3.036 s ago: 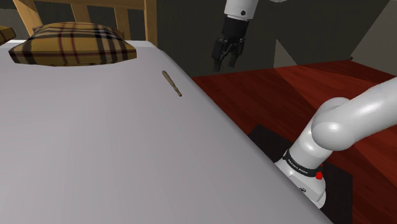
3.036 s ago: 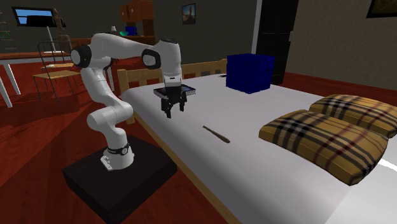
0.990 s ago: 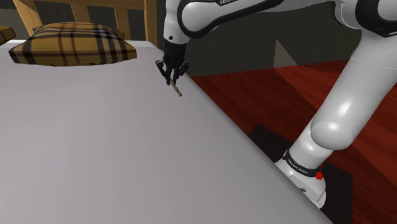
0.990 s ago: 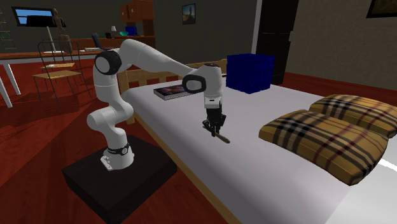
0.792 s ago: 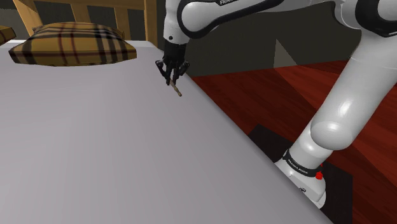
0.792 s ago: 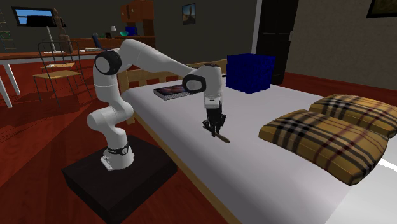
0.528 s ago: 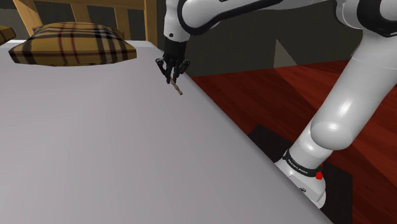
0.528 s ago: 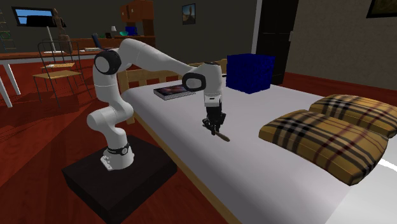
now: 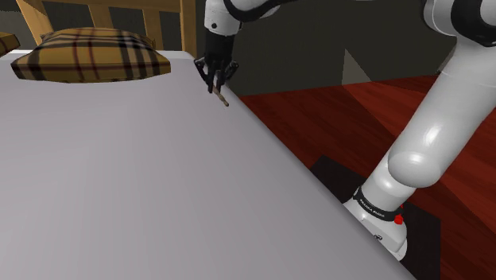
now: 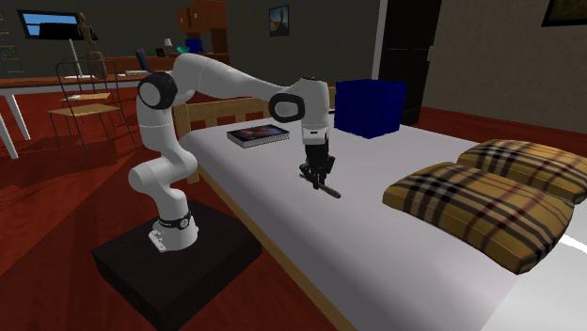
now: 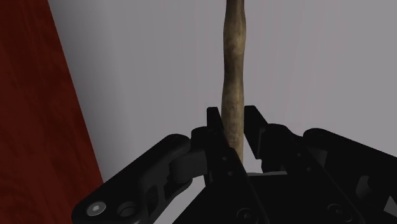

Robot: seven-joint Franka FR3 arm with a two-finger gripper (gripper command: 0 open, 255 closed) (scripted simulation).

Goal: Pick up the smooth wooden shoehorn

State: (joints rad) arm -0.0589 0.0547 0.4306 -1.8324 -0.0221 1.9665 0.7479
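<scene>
shoehorn (image 11: 233, 70): slim, brown, mottled surface. in the wrist view it is sitting clamped between the two black fingers (image 11: 213, 127) of the pincer (image 11: 234, 127), both fingers pressing against its sides near the middle of its length; part of the shaft is running straight out ahead of the fingertips over the pale grey bed sheet (image 11: 318, 63), with the red floor (image 11: 38, 114) lying alongside the sheet's edge.

shoulder view: pincer (image 9: 215, 81) is hanging in the upper middle of the frame, pointing down at the bed's (image 9: 119, 183) right-hand edge. shoehorn (image 9: 222, 99) is sticking out below the fingertips, slanting down and to the right. cannot tell whether its free end is touching the sheet. a plaid pillow (image 9: 87, 54) is lying at upper left, well apart from the pincer, in front of a wooden headboard (image 9: 119, 12). the white arm (image 9: 445, 119) is rising along the right side from the dark stand (image 9: 421, 231) at lower right.

second exterior view: arm (image 10: 216, 80) is reaching from the stand (image 10: 179, 263) at lower left over the bed (image 10: 404, 254). pincer (image 10: 318, 177) is pointing down near the frame's centre, shoehorn (image 10: 329, 191) slanting out of it to the lower right. two plaid pillows (image 10: 470, 202) are lying at right. a blue box (image 10: 370, 106) and a flat book (image 10: 257, 134) are resting on the bed behind the pincer.
</scene>
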